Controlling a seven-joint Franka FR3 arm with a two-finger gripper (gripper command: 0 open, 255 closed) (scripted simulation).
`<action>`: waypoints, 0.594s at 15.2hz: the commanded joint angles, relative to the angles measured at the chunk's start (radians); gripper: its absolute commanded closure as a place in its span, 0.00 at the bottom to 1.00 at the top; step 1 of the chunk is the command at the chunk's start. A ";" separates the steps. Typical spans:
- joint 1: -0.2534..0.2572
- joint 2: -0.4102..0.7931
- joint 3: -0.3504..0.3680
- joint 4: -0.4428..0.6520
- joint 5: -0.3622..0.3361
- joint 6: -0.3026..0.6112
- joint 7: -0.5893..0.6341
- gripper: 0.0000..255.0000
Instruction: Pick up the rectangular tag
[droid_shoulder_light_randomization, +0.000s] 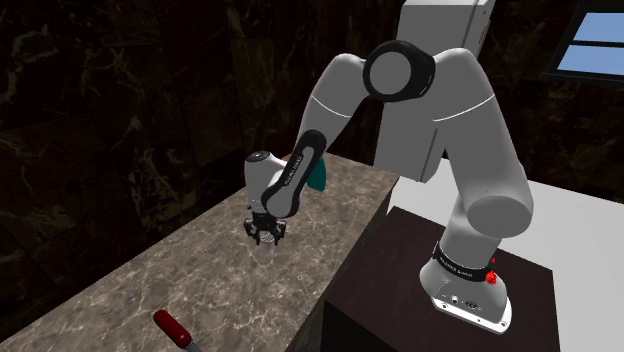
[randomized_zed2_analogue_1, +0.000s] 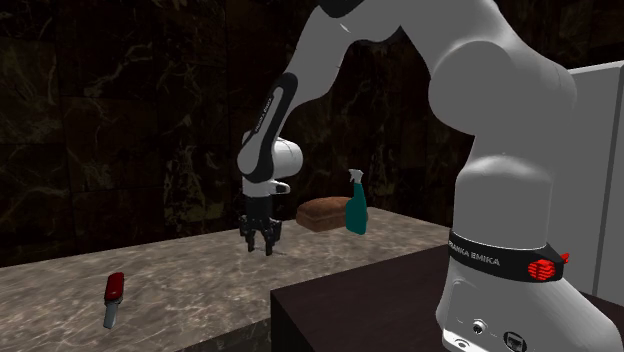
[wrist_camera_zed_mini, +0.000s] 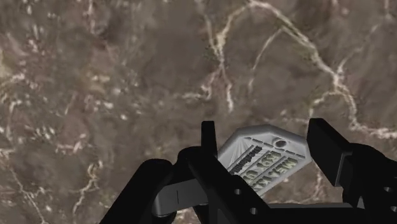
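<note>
Now straddles the grey rectangular tag (wrist_camera_zed_mini: 270, 156) edge to edge with the black gripper (wrist_camera_zed_mini: 264, 135), jaws open at its two sides, probably for want of other purchase on so flat a piece, while it lies on the marbled counter (droid_shoulder_light_randomization: 150, 290), well apart from the red-handled tool (droid_shoulder_light_randomization: 172, 328).

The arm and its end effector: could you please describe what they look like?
The arm has glossy white rounded links with dark joints, one capped by a black disc. A black band near its base reads FRANKA EMIKA in white, beside a red mark. The end effector is mostly black.
</note>
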 joint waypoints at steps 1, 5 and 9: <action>-0.007 -0.028 0.008 -0.013 0.007 -0.015 -0.005 1.00; -0.020 -0.078 0.024 -0.028 0.022 -0.051 -0.016 1.00; -0.029 -0.116 0.037 -0.037 0.036 -0.080 -0.025 1.00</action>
